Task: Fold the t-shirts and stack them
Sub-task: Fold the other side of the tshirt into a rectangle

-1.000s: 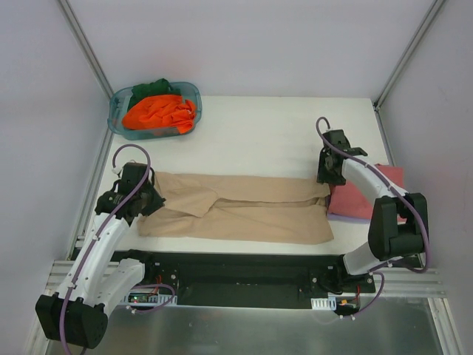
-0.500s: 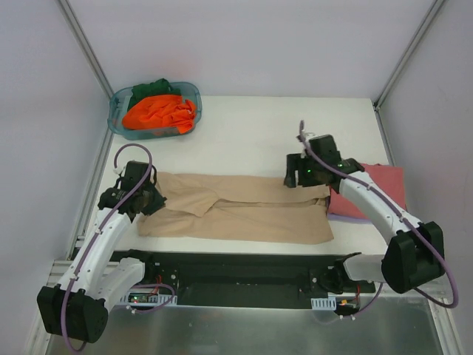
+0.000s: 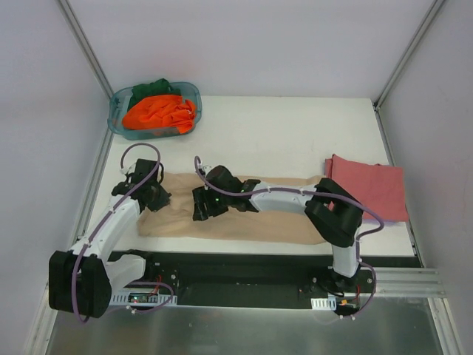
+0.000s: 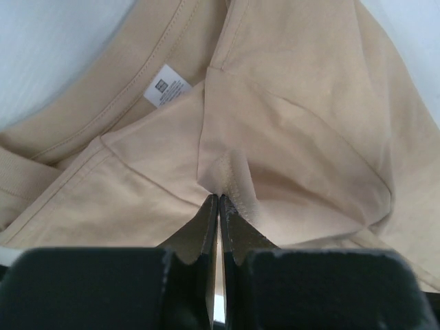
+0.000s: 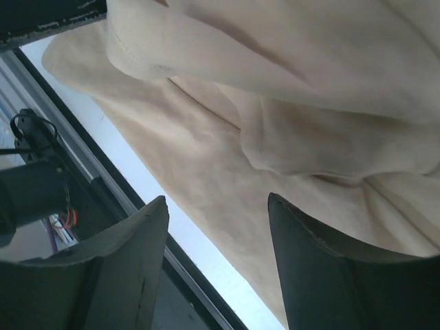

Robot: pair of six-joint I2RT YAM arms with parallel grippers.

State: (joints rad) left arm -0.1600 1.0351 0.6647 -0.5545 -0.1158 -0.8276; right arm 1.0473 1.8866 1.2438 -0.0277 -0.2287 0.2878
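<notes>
The tan-beige t-shirt [image 3: 251, 218] lies spread lengthwise near the table's front edge; it fills the left wrist view [image 4: 295, 103] and the right wrist view [image 5: 289, 103]. My left gripper [image 3: 157, 195] is shut on a fold of its hem at the left end [image 4: 218, 198]. My right gripper [image 3: 203, 209] is open, stretched far left over the shirt's middle-left, with its fingers [image 5: 323, 275] above the cloth. A folded dusty red t-shirt [image 3: 369, 185] lies at the right. The orange t-shirt [image 3: 159, 112] and the dark green t-shirt [image 3: 151, 87] lie in the tub.
The teal plastic tub [image 3: 118, 118] stands at the back left corner. The black front rail [image 3: 244, 270] runs along the table's near edge, also seen in the right wrist view [image 5: 41, 185]. Grey walls close both sides.
My right arm has swept from the shirt's right end across to its middle-left, uncovering the red shirt. My left gripper has shifted slightly right, still holding the cloth.
</notes>
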